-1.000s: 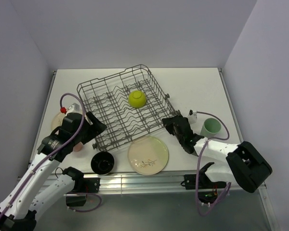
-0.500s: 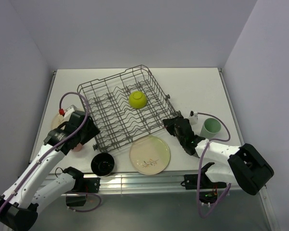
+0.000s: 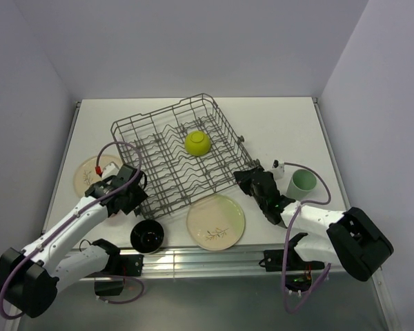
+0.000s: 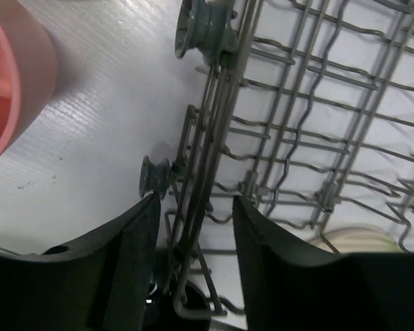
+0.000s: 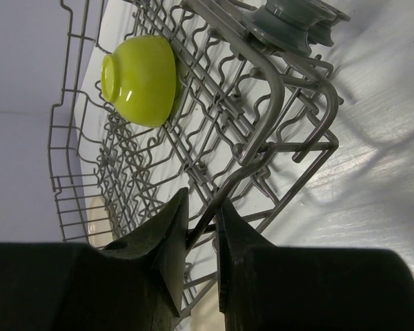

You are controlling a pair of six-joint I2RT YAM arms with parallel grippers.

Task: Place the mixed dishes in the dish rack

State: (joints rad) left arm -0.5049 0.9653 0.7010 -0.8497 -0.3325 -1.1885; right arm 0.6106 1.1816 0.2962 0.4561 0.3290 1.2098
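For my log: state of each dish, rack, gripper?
dish rack, holds one bowl
lime-green bowl, in rack
black bowl, upright, unloaded
leaf-sprig plate, flat, unloaded
smaller plate, flat, unloaded
mint-green cup, upright, unloaded
coral-pink cup, unloaded
left gripper, open astride rim
right gripper, shut on rim

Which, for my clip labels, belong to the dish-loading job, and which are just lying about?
Job: dish rack, lime-green bowl, leaf-sprig plate, second cream plate, black bowl, mint-green cup, coral-pink cup.
Lying about: nothing loose that I can see; only the arms' purple cables.
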